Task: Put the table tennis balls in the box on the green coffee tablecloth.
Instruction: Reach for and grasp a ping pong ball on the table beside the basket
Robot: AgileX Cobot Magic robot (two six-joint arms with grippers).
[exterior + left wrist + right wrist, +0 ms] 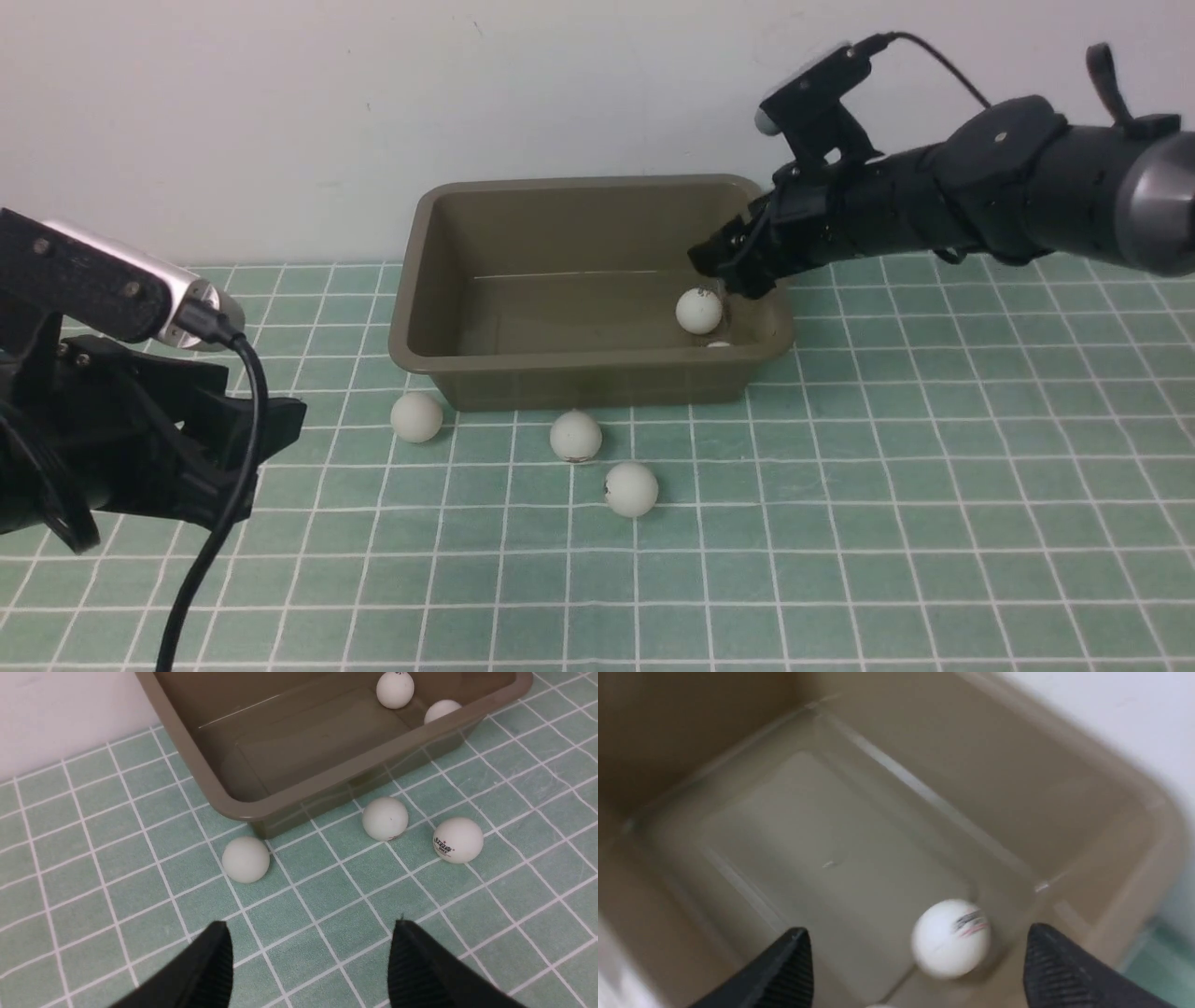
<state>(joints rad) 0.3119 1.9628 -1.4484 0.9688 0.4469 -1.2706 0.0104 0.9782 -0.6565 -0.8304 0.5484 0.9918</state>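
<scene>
**Left gripper [310, 961] open near three balls, right gripper [728, 271] open over the box [597, 378]**

Left gripper is the closest thing to the front camera, low at the left side of the green cloth [934, 467]. Its two black fingers [210, 970] stand wide apart and nothing is between them. Ahead of it, three white balls lie on the cloth in front of the box. The nearest ball [245, 859] lies beside the near left corner of the box; I cannot tell if it touches the wall of the box. The middle ball [385, 818] lies just in front of the long near wall. The printed ball [458, 839], with red and dark marks, is just beside the middle ball and a little farther from the box, with a small gap between the two. All three balls are apart from the fingers.

The right gripper reaches in from the right, over the right end of the box. Its jaws are wide open and grip nothing. A fourth ball [699, 311] is inside the box, just under the tip of this gripper. In the right wrist view it shows between the two fingers but deeper, with free space on both sides. Whether it rests on the floor of the box, I cannot tell. A fifth ball [718, 344] lies in the near right corner of the box, mostly hidden behind the near rim in the front view. The box stands on the cloth, close to the pale wall [280, 112] behind.
</scene>
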